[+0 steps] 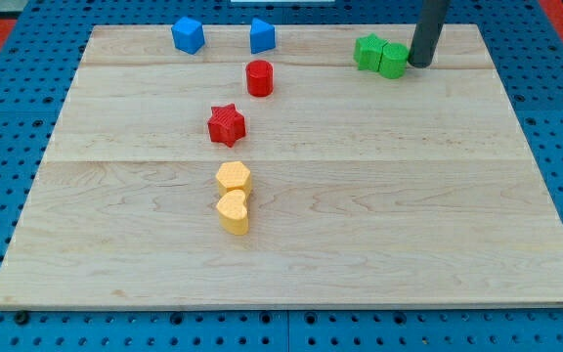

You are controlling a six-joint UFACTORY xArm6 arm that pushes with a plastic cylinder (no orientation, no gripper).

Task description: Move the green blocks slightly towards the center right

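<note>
Two green blocks sit touching near the view's top right: a green star block (pixel 368 51) on the left and a green cylinder block (pixel 394 61) on the right. My tip (pixel 420 64) stands just right of the green cylinder, very close to it or touching it. The dark rod rises from there out of the view's top.
A blue cube (pixel 188 35) and a blue triangular block (pixel 261 36) sit at the top. A red cylinder (pixel 259 77) and a red star (pixel 227 124) lie below them. A yellow hexagon (pixel 233 177) and a yellow heart-like block (pixel 233 211) touch near the middle. The wooden board (pixel 409 225) lies on a blue pegboard.
</note>
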